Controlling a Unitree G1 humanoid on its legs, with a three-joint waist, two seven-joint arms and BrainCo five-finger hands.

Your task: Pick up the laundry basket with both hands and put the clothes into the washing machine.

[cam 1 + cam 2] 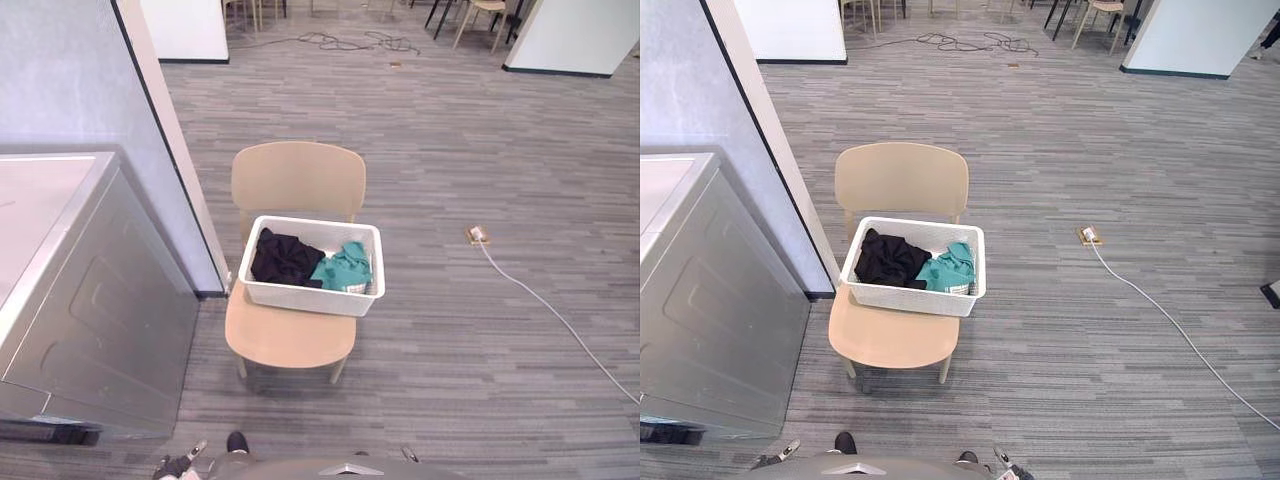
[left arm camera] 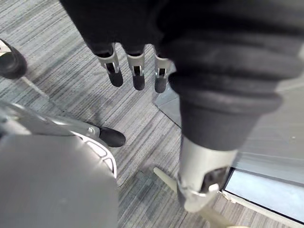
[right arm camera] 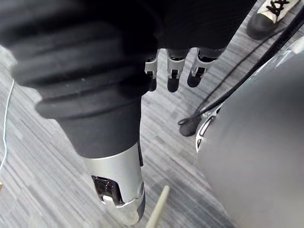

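The left hand (image 2: pixel 137 73) and the right hand (image 3: pixel 173 71) hang low, both open and holding nothing. Ahead, the laundry basket (image 1: pixel 300 297) with the clothes (image 1: pixel 285 258) stands on a chair (image 1: pixel 290 338), near the washing machine (image 1: pixel 90 310). An uneven two-hand grasp could tilt it, or push it off the seat.
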